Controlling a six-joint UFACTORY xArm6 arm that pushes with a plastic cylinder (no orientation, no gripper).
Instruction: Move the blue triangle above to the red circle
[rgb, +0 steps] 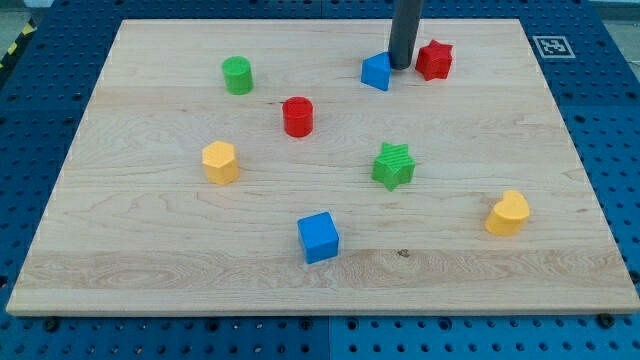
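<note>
Blue cube (319, 238): sitting nearest the view's bottom, on open wood, well apart from everything. Yellow block (508, 213) at the view's right, rounded in form, lying near the surface's (150, 270) right edge. Yellow block (220, 162) at the view's left, faceted, standing alone. Green star (394, 165): resting mid-board. Red circle (298, 116): a short cylinder, standing upright, with bare wood all round it. Green cylinder (238, 75): sitting up and to the view's left of the red circle. Blue triangle (377, 71): lying near the view's top edge, to the view's right of the red circle and well apart from it; judged small, light, rigid and smooth-sided, likely sliding readily and turning if pushed off-centre, so its right flat face looks the place to bear on. Red star (434, 60): sitting just right of the rod. My tip (401, 67): the tool is a plain rod with nothing to open or close, standing between triangle and star, touching or nearly touching the triangle's right side. Open room: a clear lane is running leftward above the red circle; the top edge is lying close, leaving little margin that way.
</note>
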